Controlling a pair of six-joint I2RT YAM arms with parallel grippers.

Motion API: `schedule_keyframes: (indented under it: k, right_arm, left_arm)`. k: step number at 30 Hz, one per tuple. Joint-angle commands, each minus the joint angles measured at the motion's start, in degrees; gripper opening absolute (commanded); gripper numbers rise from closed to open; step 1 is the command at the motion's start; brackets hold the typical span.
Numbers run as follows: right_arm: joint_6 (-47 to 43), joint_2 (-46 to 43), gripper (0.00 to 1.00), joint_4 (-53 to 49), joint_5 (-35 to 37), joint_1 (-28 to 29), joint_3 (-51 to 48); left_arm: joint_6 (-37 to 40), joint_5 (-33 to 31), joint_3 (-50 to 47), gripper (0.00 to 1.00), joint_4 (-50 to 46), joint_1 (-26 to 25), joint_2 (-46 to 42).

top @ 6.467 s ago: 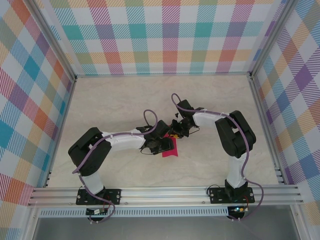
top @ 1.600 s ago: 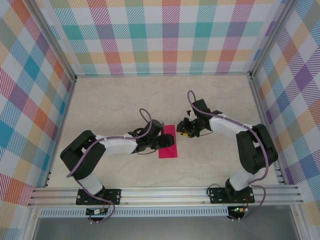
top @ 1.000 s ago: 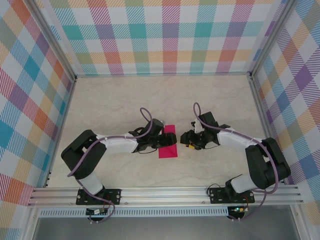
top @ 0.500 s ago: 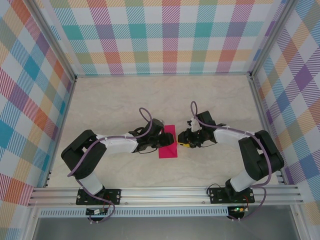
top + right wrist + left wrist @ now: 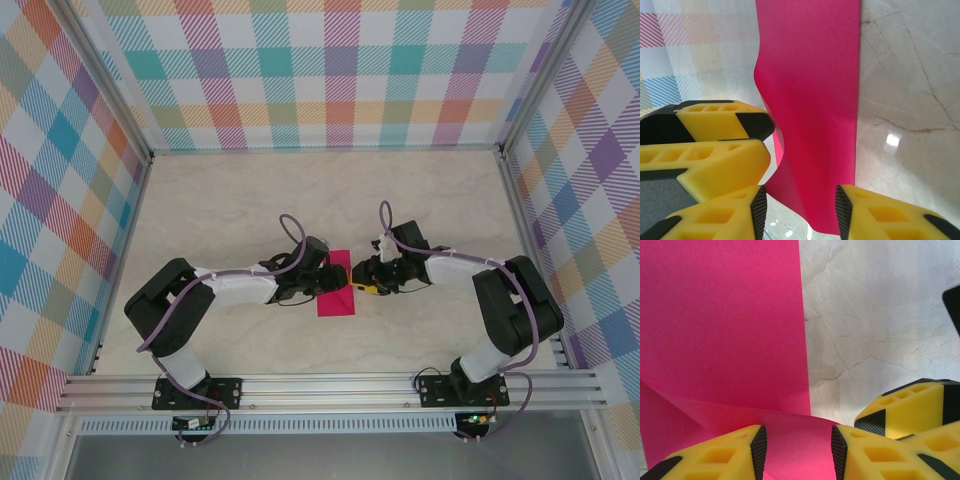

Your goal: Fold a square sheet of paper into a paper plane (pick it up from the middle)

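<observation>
**Both grippers set at the paper's right edge; neither pinch confirmed**

The magenta-pink sheet of paper (image 5: 338, 302) lies on the marble-patterned tabletop (image 5: 230, 200) midway between the two arms. From above it reads as a narrow upright rectangle, not a full square, so it appears already folded at least once. The left wrist view also shows a diagonal crease near the fingers.

The left gripper (image 5: 799, 452) reaches across the sheet from the left. Its fingers stand apart, with a raised, curling edge of the paper (image 5: 720, 315) between them. The gap is far wider than the paper, so it is not pinching.

The right gripper (image 5: 800, 212) comes in from the opposite side, close against the left one. It is likewise spread, with the bowed paper (image 5: 815, 75) running up between its fingers.

Judgement: the edge is lifted off the tabletop so that a jaw can get beneath it. The two grippers meet there to carry that edge over for the next fold. The thin, bowed paper could slip or crease off-line if one side closes early.
</observation>
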Motion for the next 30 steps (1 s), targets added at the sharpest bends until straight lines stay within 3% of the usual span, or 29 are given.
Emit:
schedule_keyframes:
  k: [1,15,30]
  right_arm:
    - [-0.95,-1.5,0.45,1.46,-1.81,0.1,-0.37]
    - [-1.84,-1.2,0.42,0.13,0.8,0.1,-0.74]
    - [-1.43,2.93,0.23,1.77,-2.06,0.1,1.97]
  left_arm:
    - [0.36,-0.96,1.85,0.41,-1.86,0.16,1.1]
    - [0.34,-1.11,1.77,0.38,-2.09,0.13,0.92]
    - [0.3,-0.96,1.64,0.38,-2.0,0.11,0.31]
